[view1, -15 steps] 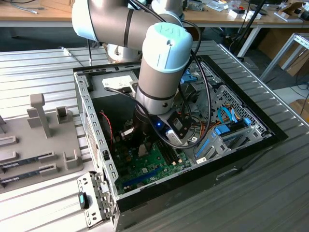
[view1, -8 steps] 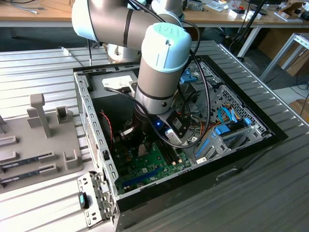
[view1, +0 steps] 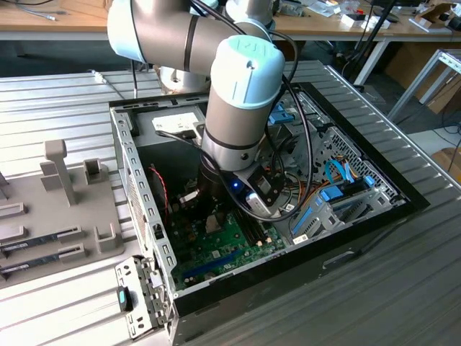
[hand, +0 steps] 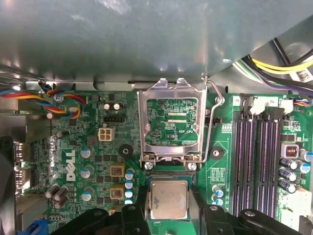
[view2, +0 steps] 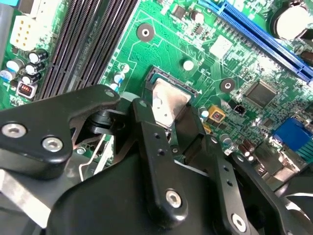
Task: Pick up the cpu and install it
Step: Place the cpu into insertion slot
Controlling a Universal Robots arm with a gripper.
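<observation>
The cpu [hand: 168, 199] is a small square chip with a silvery top, lying level at the open socket on the green motherboard [hand: 98, 161]. My gripper [hand: 168, 194] has its black fingers [hand: 142, 208] pressed against two opposite edges of the chip. In the second wrist view the cpu [view2: 168, 100] shows between the same fingers [view2: 146, 132] of the gripper [view2: 167, 111], over the dark socket frame [view2: 193, 90]. The socket's metal load plate [hand: 168, 88] is flipped up, with its lever [hand: 213, 112] raised beside it. In the exterior view the arm [view1: 241, 108] reaches down into the computer case [view1: 137, 180].
Black memory slots [hand: 259, 161] run beside the socket. A blue slot [view2: 259, 34] lies on the other side. The case's metal wall [hand: 146, 39] rises behind the load plate. Cable bundles [view1: 338, 187] fill the case at the exterior view's right. A grey fixture tray [view1: 50, 216] sits at its left.
</observation>
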